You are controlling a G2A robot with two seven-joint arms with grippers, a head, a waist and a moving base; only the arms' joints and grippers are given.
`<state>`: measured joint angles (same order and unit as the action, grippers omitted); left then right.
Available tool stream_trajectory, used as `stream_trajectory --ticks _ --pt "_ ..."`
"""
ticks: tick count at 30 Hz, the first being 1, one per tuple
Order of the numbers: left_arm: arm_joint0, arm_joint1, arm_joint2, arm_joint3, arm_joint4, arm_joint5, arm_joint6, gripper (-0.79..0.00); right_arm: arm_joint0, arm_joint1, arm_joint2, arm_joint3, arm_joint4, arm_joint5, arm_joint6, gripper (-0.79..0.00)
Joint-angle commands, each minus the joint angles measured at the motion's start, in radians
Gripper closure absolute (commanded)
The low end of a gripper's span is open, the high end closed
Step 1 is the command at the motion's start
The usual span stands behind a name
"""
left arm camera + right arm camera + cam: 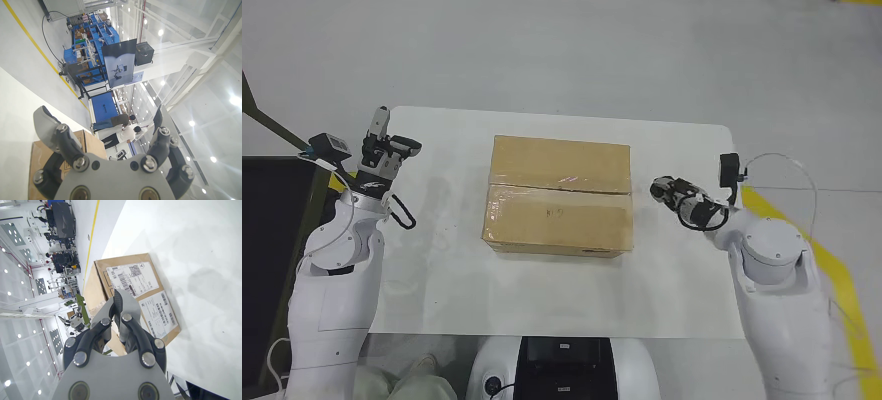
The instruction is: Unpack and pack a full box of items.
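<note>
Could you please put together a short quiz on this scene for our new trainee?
1. True or false: the cardboard box on the table stands with its flaps open.
2. Which hand is open? A: left hand. B: right hand. C: both.
3. Fill in: the box end facing the right hand bears two white ___.
Key: 1 false, the flaps are shut. 2 A. 3 labels.

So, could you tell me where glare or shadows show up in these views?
Top view: even light, the box throws barely any shadow. Left wrist view: ceiling lamps flare behind the open left gripper. Right wrist view: soft shadows on the table beside the box.
</note>
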<state>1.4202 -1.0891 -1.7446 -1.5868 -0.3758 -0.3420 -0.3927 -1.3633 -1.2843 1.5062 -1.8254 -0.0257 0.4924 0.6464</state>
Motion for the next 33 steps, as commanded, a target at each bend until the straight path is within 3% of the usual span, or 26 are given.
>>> stream_trajectory --ticks 1,11,14,15,16,17,18,19,24,29,33 --pt "0.000 0.000 0.000 0.000 0.000 0.000 0.000 -0.785 -0.021 0.002 0.015 -0.015 0.001 -0.025 -0.030 0.000" --pt "0.000 0.000 0.000 0.000 0.000 0.000 0.000 -0.785 -0.089 0.015 0.105 -0.079 -0.027 -0.137 -0.124 0.000" --pt "0.000 0.000 0.000 0.000 0.000 0.000 0.000 -0.785 -0.090 0.017 0.119 -0.074 -0.030 -0.177 -0.142 -0.080" --pt "0.000 0.000 0.000 0.000 0.000 0.000 0.000 -0.785 -0.089 0.018 0.120 -0.070 -0.034 -0.191 -0.145 -0.154" --pt "0.000 0.000 0.000 0.000 0.000 0.000 0.000 -0.785 -0.087 0.019 0.122 -0.067 -0.035 -0.205 -0.149 -0.339" --pt "0.000 0.000 0.000 0.000 0.000 0.000 0.000 -0.785 -0.086 0.019 0.122 -0.064 -0.033 -0.217 -0.152 -0.656" --pt "0.000 0.000 0.000 0.000 0.000 0.000 0.000 -0.785 -0.086 0.019 0.122 -0.064 -0.033 -0.217 -0.152 -0.785" --pt "0.000 0.000 0.000 0.000 0.000 0.000 0.000 -0.784 -0.086 0.019 0.122 -0.065 -0.034 -0.216 -0.152 -0.188" --pt "0.000 0.000 0.000 0.000 0.000 0.000 0.000 -0.784 -0.086 0.019 0.122 -0.064 -0.033 -0.217 -0.152 -0.508" --pt "0.000 0.000 0.000 0.000 0.000 0.000 0.000 -0.784 -0.086 0.019 0.122 -0.064 -0.033 -0.217 -0.152 -0.705" --pt "0.000 0.000 0.000 0.000 0.000 0.000 0.000 -0.784 -0.086 0.019 0.122 -0.064 -0.033 -0.217 -0.152 -0.778"
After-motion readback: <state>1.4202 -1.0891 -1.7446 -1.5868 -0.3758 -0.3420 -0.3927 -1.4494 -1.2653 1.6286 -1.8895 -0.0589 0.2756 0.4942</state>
